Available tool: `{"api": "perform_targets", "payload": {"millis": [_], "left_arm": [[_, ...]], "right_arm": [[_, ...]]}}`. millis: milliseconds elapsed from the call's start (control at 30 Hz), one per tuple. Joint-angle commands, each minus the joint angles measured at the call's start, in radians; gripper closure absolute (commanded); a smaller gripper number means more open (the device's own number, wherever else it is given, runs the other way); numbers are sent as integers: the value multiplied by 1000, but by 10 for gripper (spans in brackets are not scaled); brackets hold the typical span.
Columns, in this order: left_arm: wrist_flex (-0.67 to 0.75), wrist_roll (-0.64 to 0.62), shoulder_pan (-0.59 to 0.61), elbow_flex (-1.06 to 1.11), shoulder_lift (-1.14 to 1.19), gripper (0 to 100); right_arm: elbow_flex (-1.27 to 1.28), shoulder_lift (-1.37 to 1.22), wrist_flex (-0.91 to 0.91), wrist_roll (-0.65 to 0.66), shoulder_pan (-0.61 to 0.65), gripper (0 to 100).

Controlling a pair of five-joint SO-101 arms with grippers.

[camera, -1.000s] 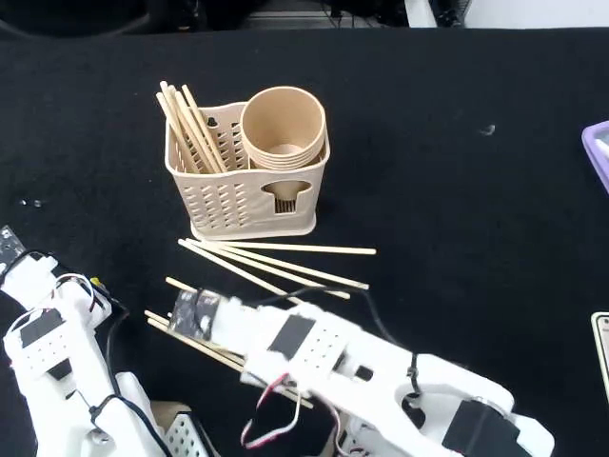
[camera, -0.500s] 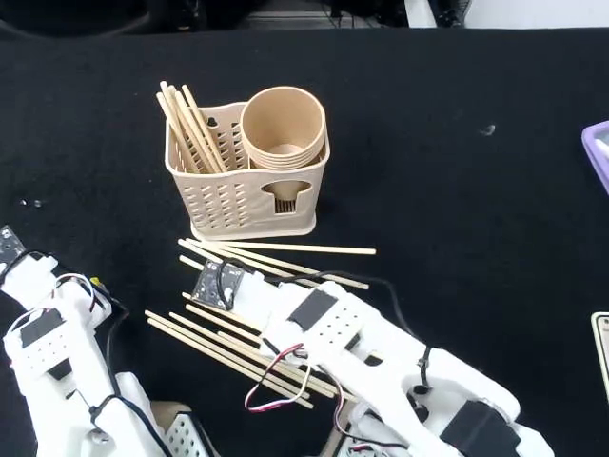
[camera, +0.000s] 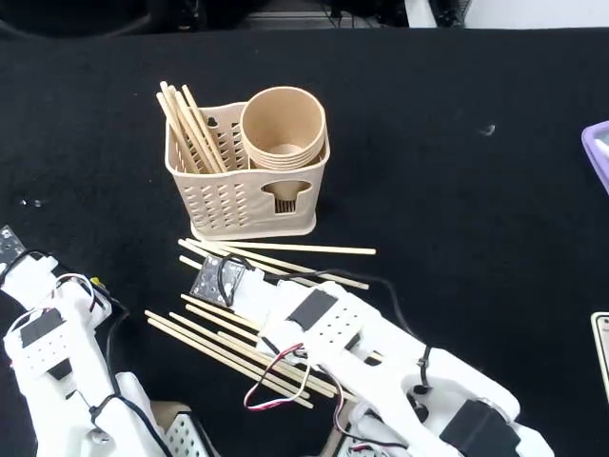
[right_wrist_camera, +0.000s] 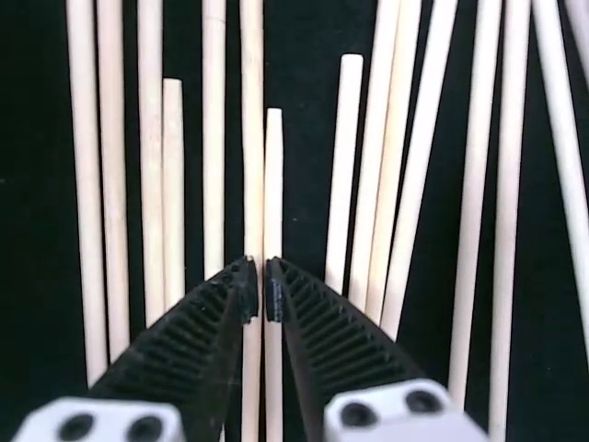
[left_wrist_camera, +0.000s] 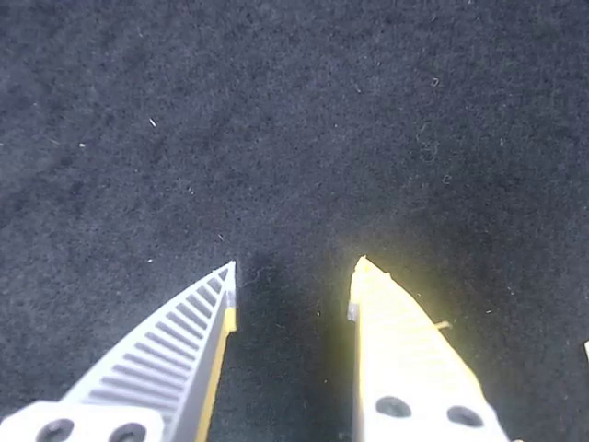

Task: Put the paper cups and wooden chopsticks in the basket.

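Some done: paper cups, chopsticks in basket.
Remaining: loose chopsticks.
Right gripper: clenched over them.
Left gripper: released.

basket: 1 | paper cups nested in the basket: 1 stack, at least 3 rims (exact number unclear) | wooden chopsticks standing in the basket: about 5 | loose chopsticks on the counter near the basket: at least 12

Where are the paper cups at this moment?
High view: the paper cups sit stacked inside the basket, in its compartment on the picture's right, next to chopsticks standing in the other compartment.
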State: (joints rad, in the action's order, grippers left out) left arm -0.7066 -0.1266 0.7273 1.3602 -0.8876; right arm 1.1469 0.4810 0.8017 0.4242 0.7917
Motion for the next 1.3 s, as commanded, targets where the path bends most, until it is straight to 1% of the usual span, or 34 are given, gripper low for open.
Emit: {"api": "perform_targets", "payload": {"millis": [0,100,167,300,567,700,800,1000,1133,1267], "left_arm": [[21,2,-8,-22,-14,795],[21,2,-8,-22,-14,795],[21,2,-8,-22,-14,795],[21,2,-8,-24,-14,795],[21,2,-8,-25,-14,795],[21,2,-8,-25,-14,795],[21,2,-8,-25,-14,795],[21,2,-8,-25,-14,795],[21,2,-8,-24,-14,795],[21,2,-8,-24,-14,795]], "right_arm": [[-13,35,-15,-14,-18,939],[-16,35,-14,-51,-18,868],[-30,35,-9,-63,-18,846],[-73,35,14,-61,-18,870],[-99,35,32,-71,-17,869],[-203,35,149,-178,-18,869],[-236,35,190,-186,-2,871],[-193,33,175,-193,89,871],[-153,-5,91,-190,89,871],[-179,-143,35,-187,87,871]]}}
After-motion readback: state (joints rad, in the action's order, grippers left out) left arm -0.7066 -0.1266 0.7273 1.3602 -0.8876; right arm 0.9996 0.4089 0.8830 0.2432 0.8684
